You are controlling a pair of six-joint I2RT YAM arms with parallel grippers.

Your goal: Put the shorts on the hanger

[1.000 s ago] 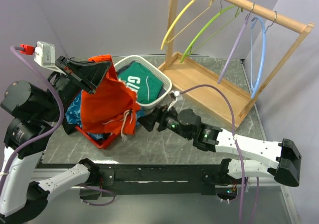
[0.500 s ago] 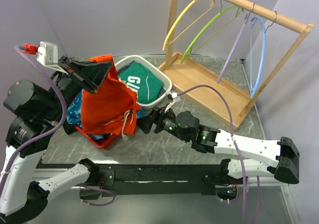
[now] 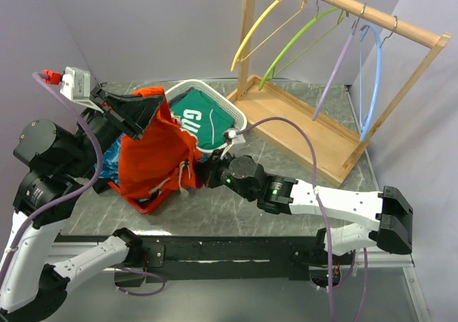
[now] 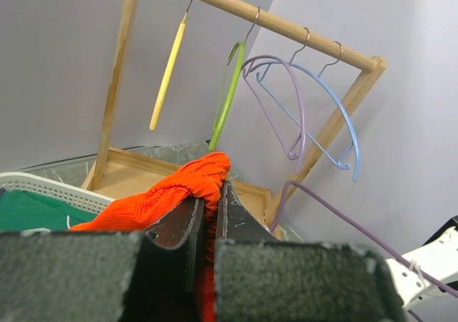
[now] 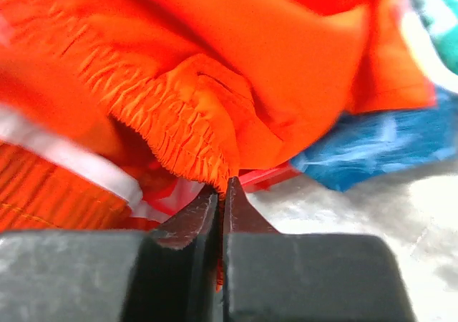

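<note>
Because the bright orange-red fabric shorts (image 3: 154,157) have to be opened out before they can go over the thin yellow curved hanger (image 3: 266,25), the two arms hold them at separate spots. The left gripper (image 3: 141,127) holds the upper edge high, so the cloth hangs in a bunch above the red plastic basket (image 3: 147,205). The right gripper (image 3: 205,173) reaches in low from the side, at the hanging part near the white drawstring (image 3: 179,180). In the left wrist view the left gripper's jaws are pressed nearly together, with a ridge of gathered orange cloth pinched between them and bulging out past the tips. In the right wrist view the right gripper (image 5: 220,193) also has its jaws almost closed. The gathered hem runs down into the gap and a sliver of orange shows between the fingers, so I judge it to be pinching the shorts, though only by a thin fold. The hanger hangs by its hook from the wooden rack (image 3: 372,16), well apart from the shorts, beyond the white lattice basket (image 3: 235,113) that holds the green garment (image 3: 204,120). A two-point hold like this suits stretching the waistband, and the thin right-hand pinch looks the likelier to slip.
</note>
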